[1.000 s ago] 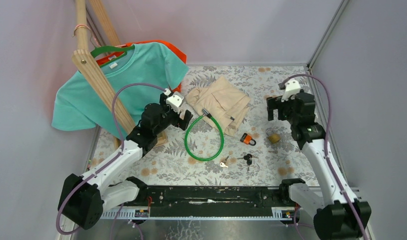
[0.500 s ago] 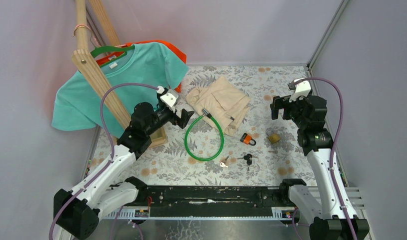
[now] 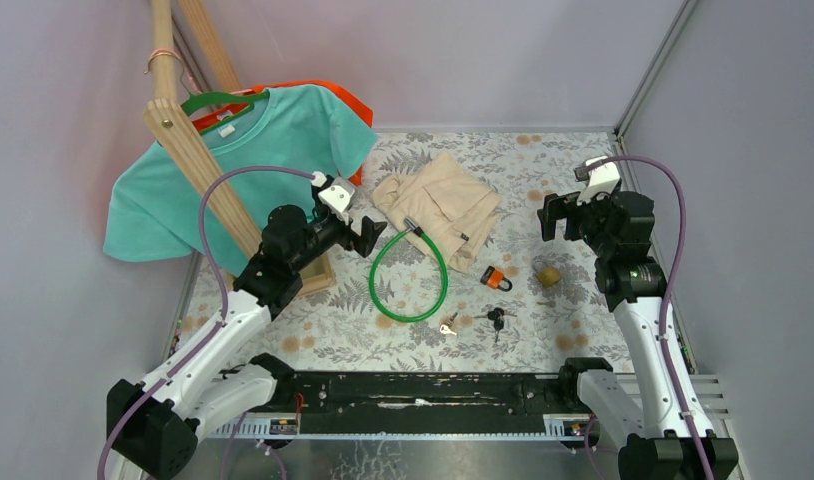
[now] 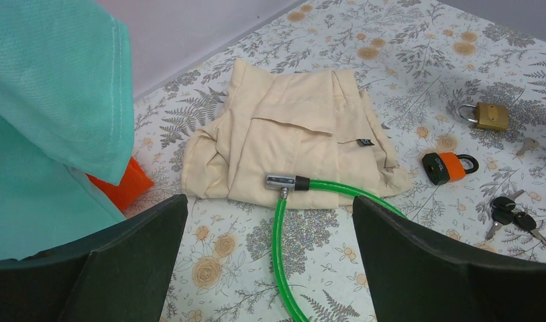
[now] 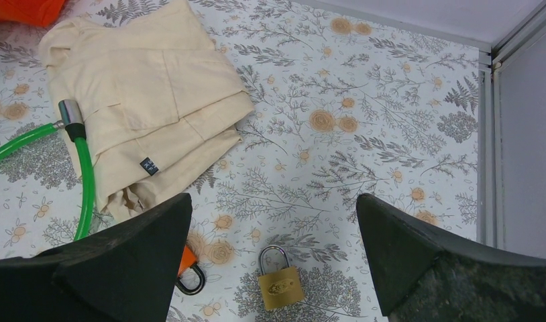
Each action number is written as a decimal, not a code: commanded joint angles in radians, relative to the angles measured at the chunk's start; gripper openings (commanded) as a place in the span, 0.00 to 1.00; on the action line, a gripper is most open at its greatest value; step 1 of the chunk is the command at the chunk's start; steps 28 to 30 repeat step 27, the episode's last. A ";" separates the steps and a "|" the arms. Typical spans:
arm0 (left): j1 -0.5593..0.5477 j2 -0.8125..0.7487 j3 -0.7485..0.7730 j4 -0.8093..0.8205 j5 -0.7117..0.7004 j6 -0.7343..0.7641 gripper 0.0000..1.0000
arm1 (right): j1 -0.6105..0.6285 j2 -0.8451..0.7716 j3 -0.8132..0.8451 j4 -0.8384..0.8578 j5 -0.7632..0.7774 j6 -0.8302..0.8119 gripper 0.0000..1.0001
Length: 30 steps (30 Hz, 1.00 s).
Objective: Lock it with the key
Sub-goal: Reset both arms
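Both pincers are spread wide with nothing in them. The left gripper [image 3: 371, 237] hangs by the far end of the green cable [image 3: 375, 272], and the right gripper [image 3: 558, 222] hangs just behind the brass lock [image 3: 548, 273].

What changed: compared with a second ago, both arms have reared up and pulled back a bit from the table [image 3: 543, 160]. Over the last half second they've barely budged, apart from the right one drifting a hair left. Nothing on the table has moved at all.

So where's the stuff? The brass lock lies near the right arm, with the orange lock [image 3: 496, 279] just left of it. The black keys [image 3: 496, 318] and a silver key [image 3: 448, 326] sit closer to the bases, between the cable loop and the locks. The cable's metal end rests on the folded cloth [image 3: 443, 200].

My read is that this is a look-around pose and the job hasn't really started. No key is picked up and no lock is touched. I can't tell which key goes with which lock, or whether the shackles are snapped shut.

Next up is probably grabbing a key. Those lie flat and thin on the patterned surface, so the pinch will be fiddly.
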 commanded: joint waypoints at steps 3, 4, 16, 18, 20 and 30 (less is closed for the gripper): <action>0.008 -0.010 0.030 0.011 -0.012 -0.005 1.00 | -0.005 -0.002 0.026 0.014 -0.037 -0.018 0.99; 0.008 -0.012 0.029 0.011 -0.015 -0.003 1.00 | -0.005 -0.002 0.027 0.013 -0.040 -0.019 0.99; 0.008 -0.012 0.032 0.012 -0.039 0.002 1.00 | -0.005 -0.002 0.029 0.006 -0.051 -0.024 0.99; 0.008 -0.014 0.028 0.014 -0.038 0.005 1.00 | -0.005 -0.004 0.028 0.006 -0.052 -0.025 0.99; 0.008 -0.015 0.030 0.010 -0.040 0.004 1.00 | -0.005 -0.007 0.030 0.007 -0.050 -0.020 0.99; 0.008 -0.013 0.031 0.008 -0.034 0.007 1.00 | -0.006 -0.015 0.031 0.007 -0.052 -0.018 0.99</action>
